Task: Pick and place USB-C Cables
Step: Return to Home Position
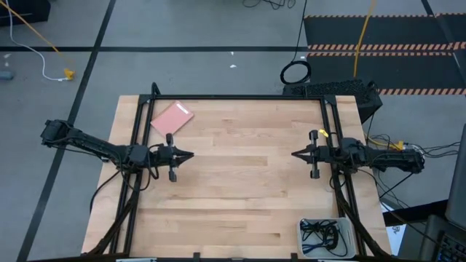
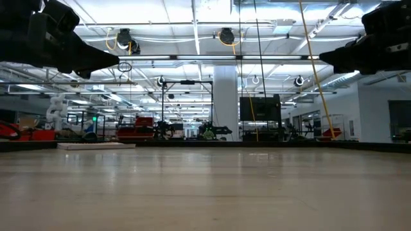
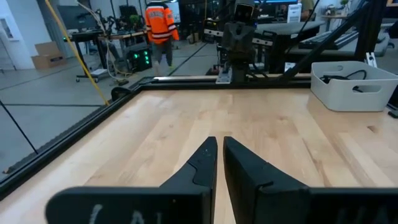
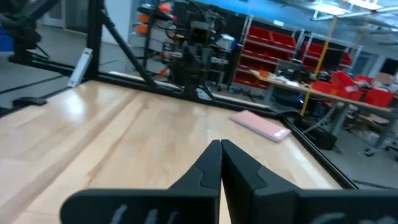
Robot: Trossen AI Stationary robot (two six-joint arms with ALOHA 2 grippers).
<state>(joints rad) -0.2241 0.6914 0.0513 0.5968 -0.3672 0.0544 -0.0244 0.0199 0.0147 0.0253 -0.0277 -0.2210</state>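
Observation:
The USB-C cables (image 1: 321,234) lie as a dark tangle with a bluish strand inside a white bin (image 1: 348,227) at the table's near right corner; the bin (image 3: 351,90) also shows in the left wrist view with black cable over its rim. My left gripper (image 1: 191,154) hovers shut over the table's left middle, pointing right. My right gripper (image 1: 294,154) hovers shut over the right middle, pointing left. Both are far from the bin and hold nothing. In the wrist views each pair of fingers (image 3: 219,152) (image 4: 221,148) is closed above bare wood.
A pink flat pad (image 1: 172,118) lies near the table's far left corner. A black frame (image 1: 240,97) runs along the table's far edge and sides. A person in an orange jacket (image 3: 161,25) stands in the room beyond. Bare wood (image 1: 240,189) lies between the grippers.

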